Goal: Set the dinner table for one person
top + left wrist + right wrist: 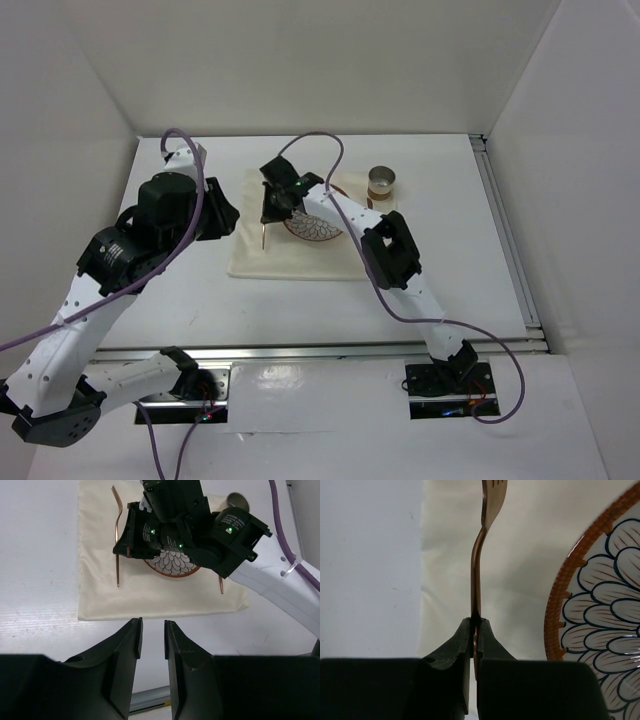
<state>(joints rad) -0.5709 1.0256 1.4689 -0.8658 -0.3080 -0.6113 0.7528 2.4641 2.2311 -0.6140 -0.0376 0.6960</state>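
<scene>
Placing the fork (pixel 476 580) left of the plate (pixel 590 630), it seems, right claw (pixel 475 622) pinching its handle. Next: release, lift clear.

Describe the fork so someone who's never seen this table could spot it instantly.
On the white table, a cream cloth lies mid-table with a patterned plate on it. The fork is the thin copper piece over the cloth, left of the plate seen from the arms. Unlike the copper utensil right of the plate, its handle is pinched in the right gripper.
</scene>
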